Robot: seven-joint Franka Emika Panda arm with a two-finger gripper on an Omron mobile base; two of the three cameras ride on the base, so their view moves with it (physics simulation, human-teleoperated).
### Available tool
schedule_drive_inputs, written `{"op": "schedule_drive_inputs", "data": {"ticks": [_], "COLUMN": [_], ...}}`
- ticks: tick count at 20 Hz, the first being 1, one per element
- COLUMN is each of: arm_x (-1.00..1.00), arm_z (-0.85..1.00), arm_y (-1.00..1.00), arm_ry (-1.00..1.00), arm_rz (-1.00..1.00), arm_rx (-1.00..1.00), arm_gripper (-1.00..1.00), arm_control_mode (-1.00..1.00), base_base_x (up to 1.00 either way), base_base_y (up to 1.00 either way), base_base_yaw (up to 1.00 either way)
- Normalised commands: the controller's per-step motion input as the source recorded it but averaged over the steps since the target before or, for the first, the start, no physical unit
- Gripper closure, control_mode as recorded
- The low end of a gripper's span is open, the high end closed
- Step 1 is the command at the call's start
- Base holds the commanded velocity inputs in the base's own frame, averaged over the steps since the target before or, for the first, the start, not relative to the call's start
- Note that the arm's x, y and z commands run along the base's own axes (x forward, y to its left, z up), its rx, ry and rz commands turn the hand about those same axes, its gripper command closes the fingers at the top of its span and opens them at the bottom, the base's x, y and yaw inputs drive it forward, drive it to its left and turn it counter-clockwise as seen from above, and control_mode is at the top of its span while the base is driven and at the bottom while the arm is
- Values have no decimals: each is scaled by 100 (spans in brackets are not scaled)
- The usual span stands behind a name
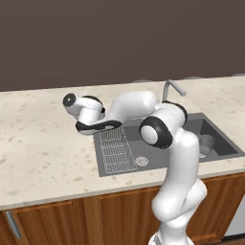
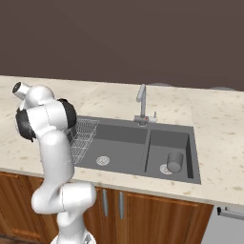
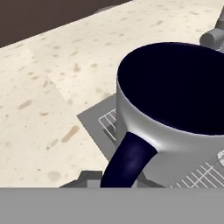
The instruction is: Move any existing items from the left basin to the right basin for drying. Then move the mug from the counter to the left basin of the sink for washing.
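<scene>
The mug (image 3: 175,109), light grey with a dark navy inside, looms close in the hand view. Its handle runs down between the fingertips of my gripper (image 3: 116,180), which is shut on it. Under the mug lie the wire rack (image 3: 201,175) and the far left corner of the left basin (image 3: 94,120). From the base, my hand (image 1: 88,115) hangs over the left end of the left basin (image 1: 122,162), by the rack (image 1: 115,148). The grey handleless cup (image 2: 175,161) stands in the right basin (image 2: 183,140), also at cup (image 1: 206,142).
The curved faucet (image 2: 141,102) stands behind the sink's divider. A round drain (image 2: 103,160) sits in the left basin's floor. Beige speckled counter (image 1: 43,143) spreads to the left of the sink, with wooden cabinets below. My own arm hides part of the sink (image 1: 220,143).
</scene>
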Motion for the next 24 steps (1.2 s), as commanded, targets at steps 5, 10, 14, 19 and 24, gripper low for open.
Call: {"op": "schedule_drive_inputs", "data": {"ticks": [5,10,14,19,24], "arm_x": [-34,-24,-12,-14,-17], "arm_z": [10,10,11,2,0], "arm_y": [-65,-69,-69,-67,-65], "arm_ry": [-1,0,0,0,0], "arm_rz": [-5,-6,-6,-4,-2], "arm_rx": [0,0,0,0,0], "arm_gripper": [100,100,100,100,100], "arm_control_mode": [-100,-100,-100,-100,-100], "base_base_x": [0,0,0,0,0], "base_base_y": [0,0,0,0,0], "base_base_yaw": [0,0,0,0,0]}}
